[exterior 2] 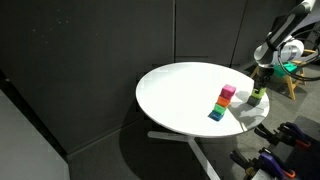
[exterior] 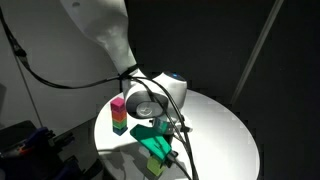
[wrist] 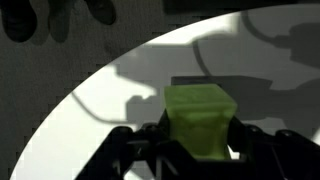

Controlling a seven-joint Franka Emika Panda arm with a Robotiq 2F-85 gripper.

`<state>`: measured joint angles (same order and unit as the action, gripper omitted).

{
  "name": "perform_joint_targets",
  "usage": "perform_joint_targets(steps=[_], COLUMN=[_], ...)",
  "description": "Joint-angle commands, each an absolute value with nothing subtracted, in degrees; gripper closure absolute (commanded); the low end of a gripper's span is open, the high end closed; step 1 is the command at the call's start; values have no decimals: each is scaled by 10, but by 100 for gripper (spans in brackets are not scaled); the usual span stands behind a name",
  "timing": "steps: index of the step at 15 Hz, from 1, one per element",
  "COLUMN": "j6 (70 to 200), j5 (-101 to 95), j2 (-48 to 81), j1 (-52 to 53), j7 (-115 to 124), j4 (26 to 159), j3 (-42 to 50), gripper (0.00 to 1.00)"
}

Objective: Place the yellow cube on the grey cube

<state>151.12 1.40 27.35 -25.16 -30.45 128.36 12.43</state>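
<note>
The yellow cube (wrist: 200, 118) is lime-tinted and sits between my gripper's (wrist: 200, 142) two dark fingers, which are shut on its sides. In both exterior views the gripper (exterior 2: 258, 89) (exterior: 158, 148) hangs low over the white round table (exterior 2: 180, 90), near its edge, with the yellow cube (exterior 2: 257, 97) (exterior: 155, 166) at the fingertips. The cube does not touch the table. The grey cube does not show clearly in any view; it may be hidden under the gripper.
A stack of coloured cubes (exterior 2: 222, 103) (exterior: 119, 113), pink on top, stands on the table a short way from the gripper. The table edge (wrist: 70, 100) is close. Dark curtains surround the table. Cables hang from the arm (exterior: 110, 40).
</note>
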Motion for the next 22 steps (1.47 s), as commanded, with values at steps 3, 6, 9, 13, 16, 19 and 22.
perform_joint_targets(steps=[3, 6, 9, 13, 16, 19, 22], j6=[1527, 1531, 1531, 1527, 1518, 1507, 1504], j5=[-13, -18, -23, -23, -18, -9, 1], j2=[278, 279, 280, 281, 277, 265, 248], j1=[-254, -253, -253, -252, -253, -258, -263], j7=[-282, -278, -272, -262, -256, -252, -256], j4=[1281, 1282, 1281, 1280, 1279, 1280, 1286], j3=[124, 124, 125, 126, 125, 120, 112], gripper=[75, 75, 75, 9, 0, 0, 0])
